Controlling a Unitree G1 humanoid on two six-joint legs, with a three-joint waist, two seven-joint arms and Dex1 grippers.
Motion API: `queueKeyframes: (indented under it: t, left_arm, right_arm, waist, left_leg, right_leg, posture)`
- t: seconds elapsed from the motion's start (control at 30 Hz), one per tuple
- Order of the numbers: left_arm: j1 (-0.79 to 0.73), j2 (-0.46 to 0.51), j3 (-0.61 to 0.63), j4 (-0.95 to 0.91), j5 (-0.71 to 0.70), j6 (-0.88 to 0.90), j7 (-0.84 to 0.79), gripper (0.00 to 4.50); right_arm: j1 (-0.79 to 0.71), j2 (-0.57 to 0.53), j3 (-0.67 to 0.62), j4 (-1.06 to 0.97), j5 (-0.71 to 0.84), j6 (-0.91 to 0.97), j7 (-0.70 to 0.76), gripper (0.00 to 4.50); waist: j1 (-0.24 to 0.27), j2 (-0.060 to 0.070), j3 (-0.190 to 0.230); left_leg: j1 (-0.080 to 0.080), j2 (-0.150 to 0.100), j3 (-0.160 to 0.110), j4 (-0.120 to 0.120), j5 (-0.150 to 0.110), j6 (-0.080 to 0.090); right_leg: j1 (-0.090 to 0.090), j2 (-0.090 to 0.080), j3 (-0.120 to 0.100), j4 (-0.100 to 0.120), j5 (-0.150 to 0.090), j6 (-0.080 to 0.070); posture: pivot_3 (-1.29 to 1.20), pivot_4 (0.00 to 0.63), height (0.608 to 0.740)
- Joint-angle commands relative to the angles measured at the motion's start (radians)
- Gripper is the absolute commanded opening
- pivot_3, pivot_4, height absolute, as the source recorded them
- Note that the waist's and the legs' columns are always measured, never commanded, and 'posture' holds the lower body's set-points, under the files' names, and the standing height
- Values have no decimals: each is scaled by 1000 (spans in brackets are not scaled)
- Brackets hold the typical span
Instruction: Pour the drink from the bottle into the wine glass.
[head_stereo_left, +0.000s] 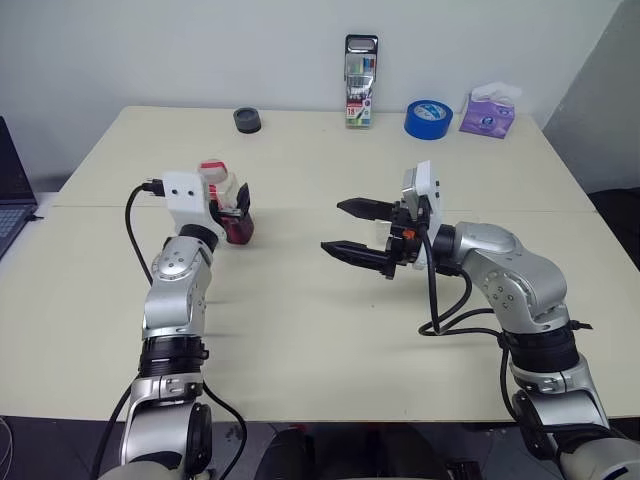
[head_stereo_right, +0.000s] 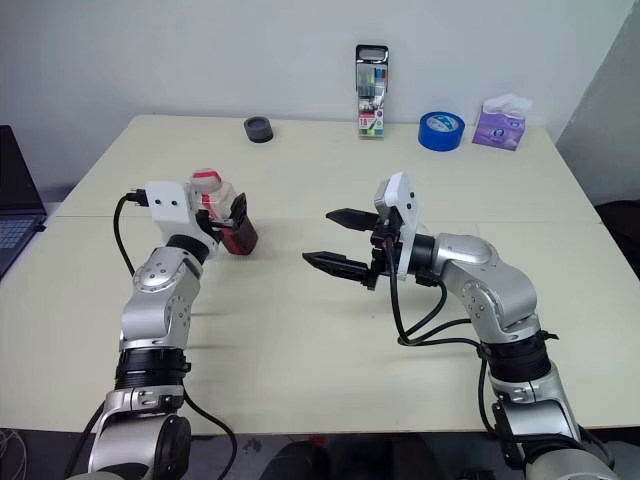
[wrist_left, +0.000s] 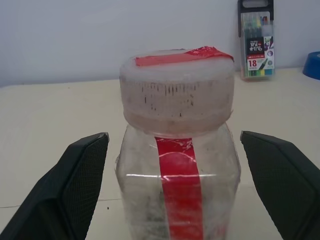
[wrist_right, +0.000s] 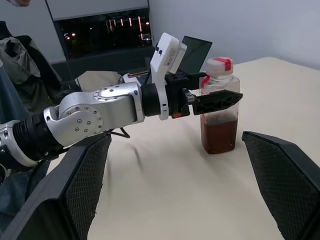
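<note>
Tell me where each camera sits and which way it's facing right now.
Left and right eye views: on the head, looking down over the table and both arms.
Left wrist view: along the open left gripper, bottle between its fingers.
Right wrist view: along the open right gripper, toward the left gripper.
Shared: the bottle.

One bottle stands on the table, left of centre, with one dark reddish-brown drink filling its lower part. Along the far edge are four single items: one small black round object to the left, possibly a tape roll or a lid, one upright marker pack in the middle, one blue tape roll right of it, and one purple tissue pack farthest right. One laptop sits at the far left. Two grippers: left gripper, right gripper.
</note>
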Motion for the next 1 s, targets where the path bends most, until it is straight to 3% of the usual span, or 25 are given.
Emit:
queueKeyframes:
  t: [0.03, 0.33, 0.43, 0.67, 0.83, 1.0]
  left_arm:
    - [-30, 1, -8, 17, 6, -49, -13, 4500]
    - [-54, 4, -9, 80, 7, -86, -24, 4500]
    - [-56, 6, -6, 85, 0, -90, -28, 3961]
    - [-55, 9, 5, 84, -13, -88, -25, 1905]
    - [-46, 15, -8, 51, -1, -66, -22, 1783]
    - [-38, 26, -73, -171, -36, 101, -88, 1783]
  right_arm:
    - [0, -4, -13, -40, 17, -6, -11, 4474]
    - [6, -4, -13, -42, 19, -8, -25, 4474]
    - [8, -4, -12, -41, 17, -10, -29, 4500]
    - [6, -2, -7, -27, 4, -23, -33, 4500]
    - [5, -3, 2, -28, -12, -29, -40, 4500]
    - [-58, 14, 22, -9, -50, -8, -89, 4500]
  waist:
    - [0, 0, 0]
    - [0, 0, 0]
    - [0, 0, 0]
    - [0, 0, 0]
    - [0, 0, 0]
    - [-1, 0, 0]
  left_leg:
    - [0, 0, 0, 0, 0, 0]
    - [0, 0, 0, 0, 0, 0]
    - [0, 0, 0, 0, 0, -1]
    - [-1, 0, 0, 0, 0, -1]
    - [-1, 0, 0, 0, 0, -1]
    - [-2, 0, 0, 0, 0, -1]
  right_leg:
    - [0, 0, 0, 0, 0, 0]
    - [0, 0, 0, 0, 0, 0]
    - [0, 0, 0, 0, 0, 0]
    - [-1, 0, 0, 0, 0, 0]
    - [-1, 0, 0, 0, 0, 0]
    - [-2, 0, 0, 0, 0, 0]
  posture:
    - [0, 150, 740]
    - [0, 150, 740]
    - [0, 150, 740]
    - [0, 150, 740]
    - [0, 150, 740]
    - [0, 150, 740]
